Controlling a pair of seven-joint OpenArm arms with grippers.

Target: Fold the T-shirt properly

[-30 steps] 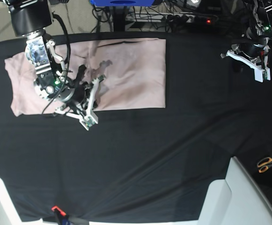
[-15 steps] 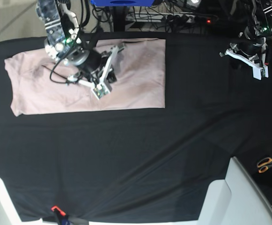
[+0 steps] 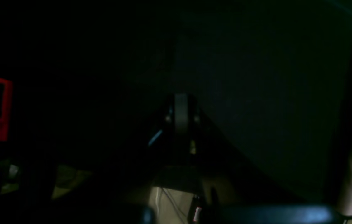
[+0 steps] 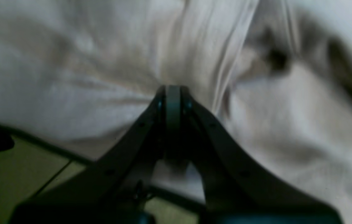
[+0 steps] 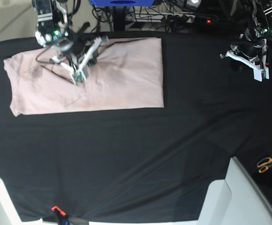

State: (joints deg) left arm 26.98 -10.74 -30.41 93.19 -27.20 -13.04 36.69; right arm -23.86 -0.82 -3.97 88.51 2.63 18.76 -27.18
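Since a moment ago the right gripper point(image 5: 79, 65) has swung up to the far edge of the folded pale pink T-shirt point(image 5: 121, 79) on the black tablecloth point(image 5: 136, 159), jaws closed without clearly gripping cloth, probably smoothing it, while the left gripper point(image 5: 248, 63), also closed and empty, idles well apart.

base: overhead, whole table | wrists: close, along end effectors | shared: T-shirt point(image 5: 121, 75)

Both arms black w/ white-framed grippers: right gripper point(image 5: 79, 65), left gripper point(image 5: 248, 63), green LEDs, black cables.
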